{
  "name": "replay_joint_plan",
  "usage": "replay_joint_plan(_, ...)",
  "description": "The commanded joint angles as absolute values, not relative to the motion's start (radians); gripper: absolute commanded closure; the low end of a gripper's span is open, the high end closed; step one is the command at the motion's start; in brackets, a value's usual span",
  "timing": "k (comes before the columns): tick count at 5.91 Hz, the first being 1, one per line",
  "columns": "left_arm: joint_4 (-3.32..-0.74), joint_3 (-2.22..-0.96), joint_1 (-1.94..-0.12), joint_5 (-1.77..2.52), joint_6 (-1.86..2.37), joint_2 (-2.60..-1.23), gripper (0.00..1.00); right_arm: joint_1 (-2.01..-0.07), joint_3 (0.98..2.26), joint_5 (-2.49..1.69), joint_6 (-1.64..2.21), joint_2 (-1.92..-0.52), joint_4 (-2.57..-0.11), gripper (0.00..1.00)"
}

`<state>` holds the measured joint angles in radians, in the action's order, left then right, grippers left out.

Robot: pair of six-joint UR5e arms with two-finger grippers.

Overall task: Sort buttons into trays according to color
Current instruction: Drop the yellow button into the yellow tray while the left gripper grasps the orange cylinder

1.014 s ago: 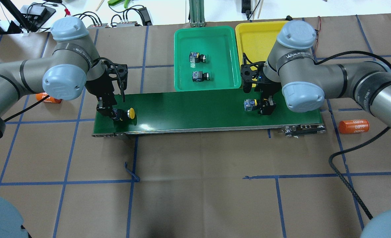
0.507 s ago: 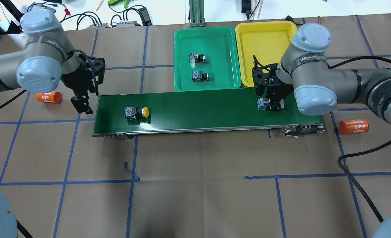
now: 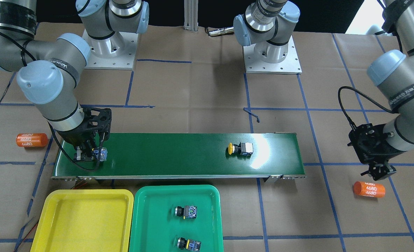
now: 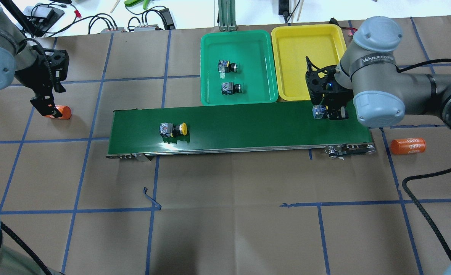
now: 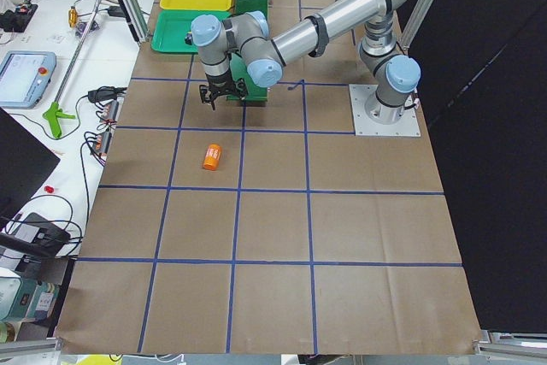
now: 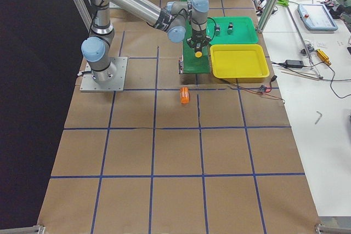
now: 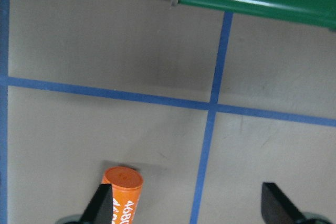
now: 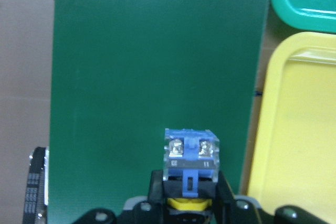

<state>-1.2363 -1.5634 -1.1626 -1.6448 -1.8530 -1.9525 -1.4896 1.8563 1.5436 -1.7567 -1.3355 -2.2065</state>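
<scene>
Green tray (image 4: 210, 57) holds two buttons (image 4: 227, 66) (both on their sides). Right gripper (image 4: 328, 114) clamps a yellow button (image 8: 190, 153) beside the yellow tray (image 4: 286, 49); left gripper (image 7: 186, 208) has its jaws apart.

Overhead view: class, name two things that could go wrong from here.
1. The right tool grips a yellow button by its cap end, body jutting out; it might slip out short of the yellow tray, or into the adjacent green tray.
2. The open left tool hangs beside an orange cylinder and could knock it.
</scene>
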Motion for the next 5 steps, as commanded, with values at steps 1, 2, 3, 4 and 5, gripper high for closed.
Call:
replay_joint_plan(1, -1.096, -1.519, -1.099, -1.646, -2.109, -2.073, 0.02, -1.493, 1.702, 1.530, -1.761, -1.240, -2.215, 0.91)
replay_joint_plan(2, -1.071, -1.503, -1.082, -1.643, -2.184, -2.115, 0.02, -1.493, 1.592, 1.499, -1.761, -1.136, -2.227, 0.90)
replay_joint_plan(3, -1.051, -1.500, -1.080, -1.644, -2.215, -2.144, 0.02, -1.493, 1.506, 1.452, -1.761, -1.043, -2.239, 0.87)
replay_joint_plan(4, -0.985, -1.500, -1.074, -1.641, -2.279, -2.179, 0.02, -1.494, 1.481, 1.398, -1.755, -0.981, -2.265, 0.31)
replay_joint_plan(5, -0.983, -1.526, -1.072, -1.644, -2.279, -2.187, 0.02, -1.493, 1.477, 1.350, -1.744, -0.985, -2.264, 0.00)
